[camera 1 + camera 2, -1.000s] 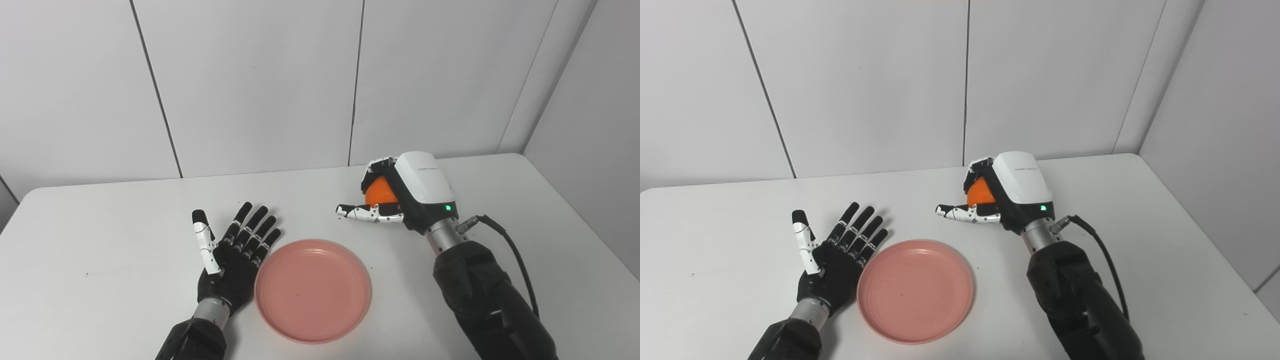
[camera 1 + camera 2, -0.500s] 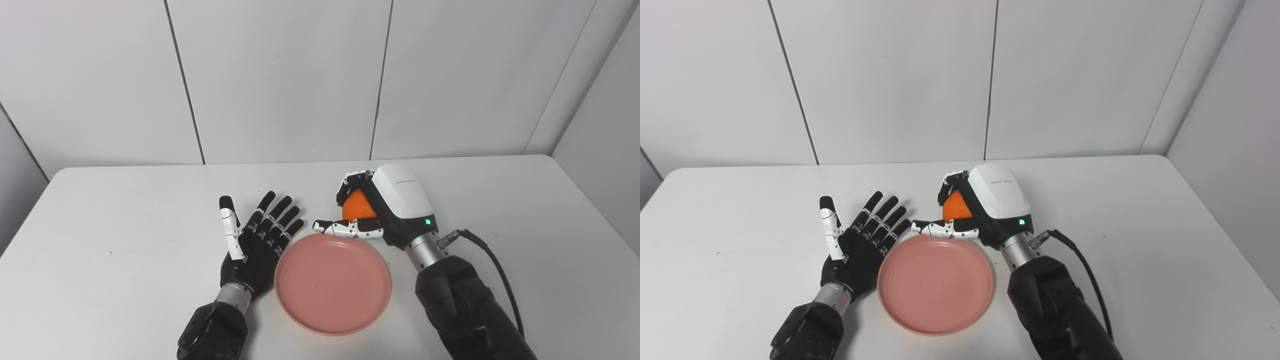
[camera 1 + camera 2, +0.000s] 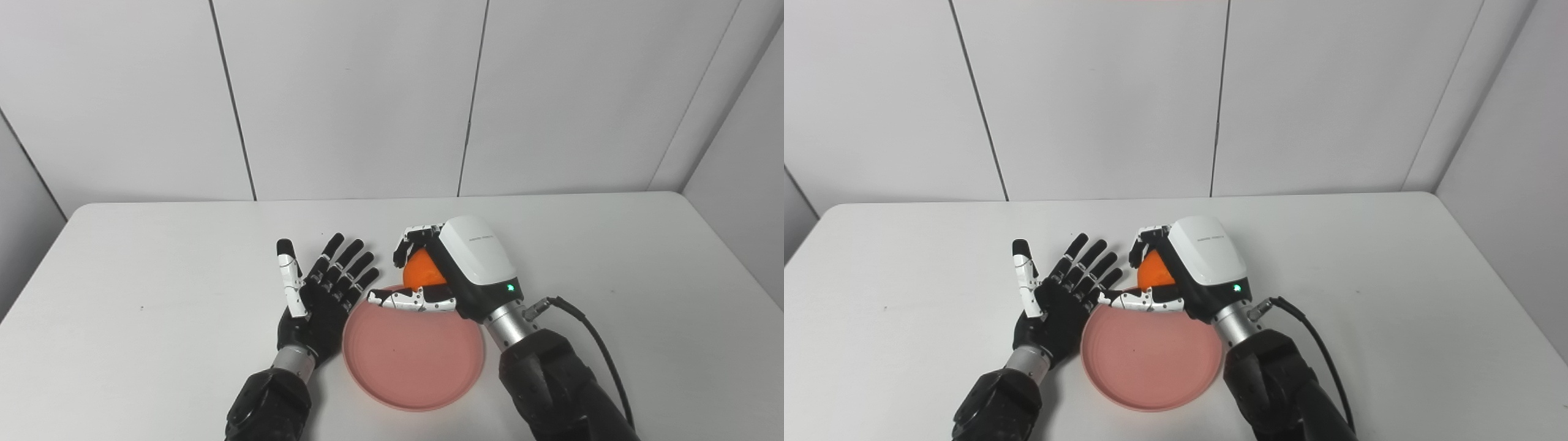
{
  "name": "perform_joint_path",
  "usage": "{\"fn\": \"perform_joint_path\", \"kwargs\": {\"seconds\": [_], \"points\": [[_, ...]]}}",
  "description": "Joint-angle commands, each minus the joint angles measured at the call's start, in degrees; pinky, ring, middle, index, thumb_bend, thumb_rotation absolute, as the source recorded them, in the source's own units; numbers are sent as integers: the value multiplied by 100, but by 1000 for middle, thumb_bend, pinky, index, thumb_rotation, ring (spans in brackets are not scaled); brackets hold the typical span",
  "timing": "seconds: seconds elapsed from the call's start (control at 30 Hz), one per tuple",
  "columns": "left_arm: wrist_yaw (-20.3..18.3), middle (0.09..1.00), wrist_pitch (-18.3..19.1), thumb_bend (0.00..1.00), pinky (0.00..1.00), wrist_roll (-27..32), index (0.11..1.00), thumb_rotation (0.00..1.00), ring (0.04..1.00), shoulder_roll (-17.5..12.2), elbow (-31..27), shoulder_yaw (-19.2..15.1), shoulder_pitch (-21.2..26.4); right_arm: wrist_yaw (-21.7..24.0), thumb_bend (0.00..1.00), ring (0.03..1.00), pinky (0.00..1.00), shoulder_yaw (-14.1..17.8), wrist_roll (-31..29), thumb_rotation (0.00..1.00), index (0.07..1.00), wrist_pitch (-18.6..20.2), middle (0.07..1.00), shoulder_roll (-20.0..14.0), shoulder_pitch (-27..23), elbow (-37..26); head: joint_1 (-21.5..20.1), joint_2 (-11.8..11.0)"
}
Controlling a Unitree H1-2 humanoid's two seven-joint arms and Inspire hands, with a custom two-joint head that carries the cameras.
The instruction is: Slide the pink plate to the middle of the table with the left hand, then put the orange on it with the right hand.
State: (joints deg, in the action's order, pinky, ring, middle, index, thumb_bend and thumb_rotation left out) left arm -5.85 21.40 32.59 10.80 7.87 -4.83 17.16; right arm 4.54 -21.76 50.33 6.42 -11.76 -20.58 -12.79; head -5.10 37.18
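Fingers of the right hand (image 3: 447, 275) clamp the orange (image 3: 421, 273) above the pink plate's (image 3: 413, 361) far rim. Left hand (image 3: 321, 294) lies splayed, empty, beside the plate. Writing on the right hand's white cover is unreadable.

plate (image 3: 413, 361) on the table (image 3: 612, 257), left hand (image 3: 318, 297) beside it, orange (image 3: 421, 274) over its far rim.

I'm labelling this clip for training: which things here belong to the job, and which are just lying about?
Job:
pink plate
orange, held in the right hand
left hand, open beside the plate

Just there:
white table
black cable at the right wrist
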Motion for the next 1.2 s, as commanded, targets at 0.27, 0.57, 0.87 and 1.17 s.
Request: {"fn": "perform_joint_path", "kwargs": {"seconds": [0.27,0.57,0.87,1.17], "points": [[197,863,203,849,812,-156,917,979,844,67,161,11,-93,-24,567,194,131,-150,-25,674,334,-280,272,113,-40,92,-22,71],[144,841,255,844,810,-117,915,982,849,17,135,11,-79,-74,569,219,152,-223,-30,661,444,-368,309,99,136,311,-8,87],[195,818,272,841,752,-140,895,963,808,13,112,0,-70,-290,566,240,172,-341,85,724,448,-482,328,39,171,762,-21,118],[271,817,322,846,733,-167,892,961,794,36,101,9,-71,-536,555,256,186,-360,50,730,461,-720,346,12,191,1085,-17,148]]}}
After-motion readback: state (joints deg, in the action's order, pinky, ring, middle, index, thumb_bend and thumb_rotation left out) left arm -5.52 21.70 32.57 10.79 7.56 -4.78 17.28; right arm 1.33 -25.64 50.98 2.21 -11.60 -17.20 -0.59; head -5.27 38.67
